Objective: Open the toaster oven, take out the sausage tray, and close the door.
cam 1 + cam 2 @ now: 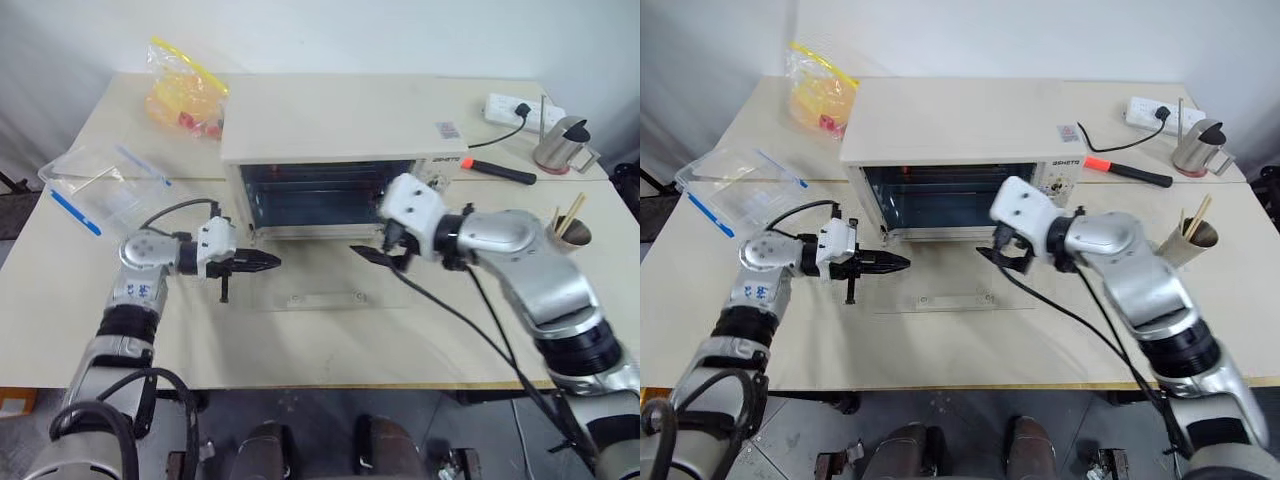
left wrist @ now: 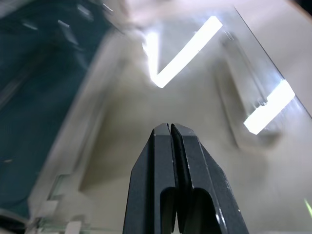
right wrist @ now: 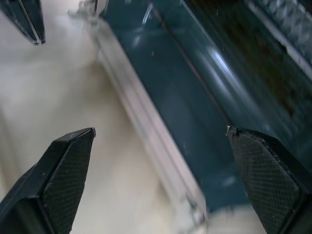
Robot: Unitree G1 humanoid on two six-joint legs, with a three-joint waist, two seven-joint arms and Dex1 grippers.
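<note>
Oven (image 1: 955,125) at table (image 1: 970,350) centre, door (image 1: 955,292) folded flat on the tabletop in front. Cavity dark; tray not clearly made out inside, only rack lines. Clear container (image 1: 95,185) with blue clips at far left; contents not discernible. Yellow bag (image 1: 180,95) behind it holds orange items. Left gripper (image 1: 895,263) jaws together, beside the door's left edge. Right gripper (image 3: 161,141) jaws wide apart, empty, at the cavity mouth.

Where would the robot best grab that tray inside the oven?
Probably by its front edge, coming straight in from the front. The door lies flat open on the table, so the toaster oven is only open that way. The open right gripper already faces the opening; the tray itself is hard to make out.
</note>
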